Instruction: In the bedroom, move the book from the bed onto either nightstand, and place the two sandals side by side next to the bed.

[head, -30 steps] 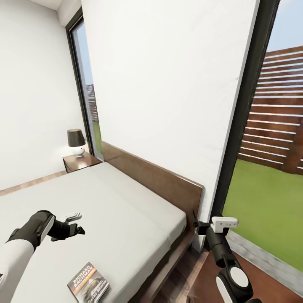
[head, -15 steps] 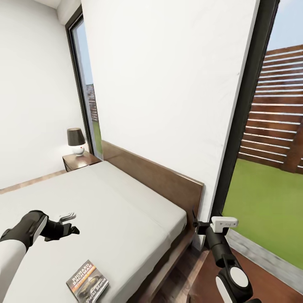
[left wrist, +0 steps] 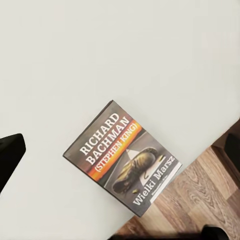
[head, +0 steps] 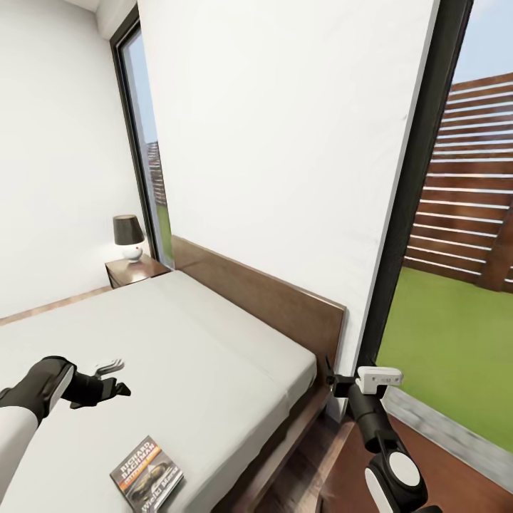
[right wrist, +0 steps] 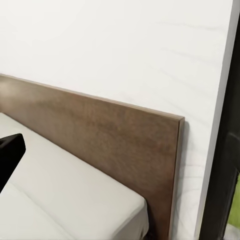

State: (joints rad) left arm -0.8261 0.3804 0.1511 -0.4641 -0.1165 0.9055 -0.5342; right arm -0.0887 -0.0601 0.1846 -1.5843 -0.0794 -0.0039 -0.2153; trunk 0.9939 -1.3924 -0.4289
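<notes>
The book (head: 146, 474), dark with an orange band and white lettering, lies flat on the bed's grey mattress (head: 199, 356) close to its near edge. In the left wrist view the book (left wrist: 122, 157) lies below the camera, with a dark finger (left wrist: 10, 155) at the picture's left and right edges. My left gripper (head: 107, 381) hovers open over the mattress, a little beyond and left of the book, holding nothing. My right gripper (head: 333, 379) is open beside the headboard's end (head: 335, 335), and its finger (right wrist: 9, 150) faces the headboard (right wrist: 100, 135). The far nightstand (head: 135, 271) stands by the headboard. The two sandals are out of view.
A lamp with a dark shade (head: 128, 239) stands on the far nightstand. Brown plank floor (head: 299, 463) runs between the bed and a tall dark-framed window (head: 420, 214) showing grass and a slatted fence. A white wall rises behind the headboard.
My left gripper has drawn back a little to the left over the mattress. The view has shifted slightly. The book and the right arm keep their places.
</notes>
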